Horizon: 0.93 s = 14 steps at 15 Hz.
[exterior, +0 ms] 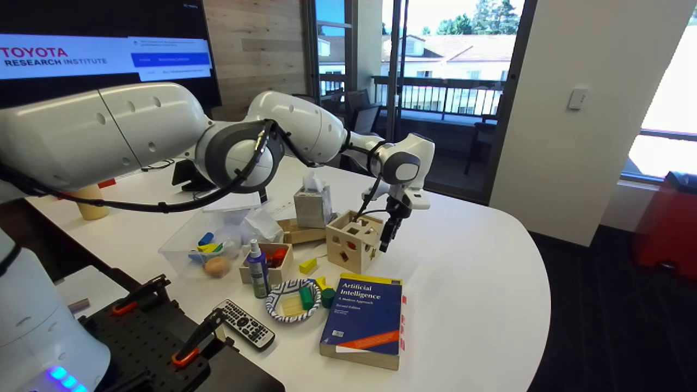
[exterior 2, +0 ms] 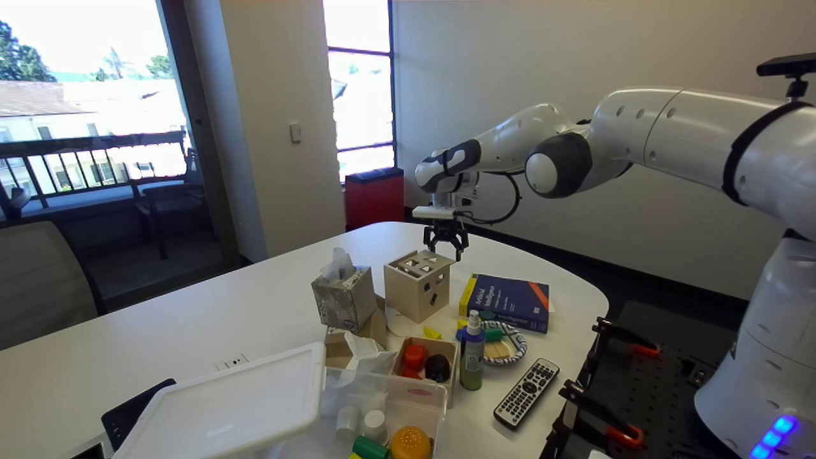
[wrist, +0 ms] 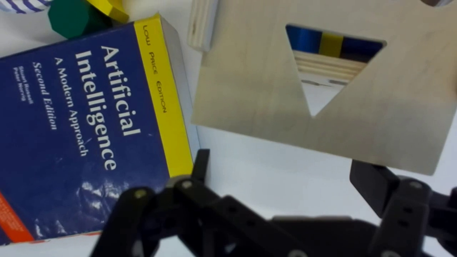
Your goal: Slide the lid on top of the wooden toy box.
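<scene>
The wooden toy box (exterior: 354, 260) is a pale cube with shape cut-outs, upright on the table in both exterior views (exterior 2: 403, 293). The lid (exterior 2: 440, 257) is a thin pale panel with cut-outs. It lies over the box's top and sticks out past one side. In the wrist view the lid (wrist: 250, 92) fills the upper right, with a triangular hole. A box wall (wrist: 202, 25) shows beside it. My gripper (wrist: 282, 175) is open and empty at the lid's protruding edge. That edge covers part of the right fingertip; contact cannot be told. The gripper (exterior: 385, 242) points down beside the box.
A blue book (exterior: 362, 316) lies near the box and under the left finger's side in the wrist view. A tissue box (exterior 2: 344, 303), a small wooden tray (exterior: 286, 264), a spray bottle (exterior: 257, 275), a patterned bowl (exterior: 272, 311) and a yellow block (exterior: 307, 265) stand close by.
</scene>
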{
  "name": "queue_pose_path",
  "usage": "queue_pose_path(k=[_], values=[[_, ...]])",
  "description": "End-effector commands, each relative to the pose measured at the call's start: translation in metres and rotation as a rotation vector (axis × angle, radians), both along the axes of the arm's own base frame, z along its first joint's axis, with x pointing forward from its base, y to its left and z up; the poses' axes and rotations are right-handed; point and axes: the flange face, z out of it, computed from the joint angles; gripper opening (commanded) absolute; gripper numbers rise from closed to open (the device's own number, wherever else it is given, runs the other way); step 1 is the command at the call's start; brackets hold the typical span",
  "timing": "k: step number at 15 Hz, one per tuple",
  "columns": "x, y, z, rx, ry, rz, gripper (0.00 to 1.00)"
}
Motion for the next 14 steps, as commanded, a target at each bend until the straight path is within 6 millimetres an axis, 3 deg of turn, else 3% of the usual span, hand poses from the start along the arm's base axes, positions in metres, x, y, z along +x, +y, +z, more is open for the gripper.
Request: queue_pose_path(k=[1,14], values=[[0.002,0.005,0.011,0.044,0.002,0.014,1.0],[0.012,0.031,0.012,0.032,0.011,0.052,1.0]])
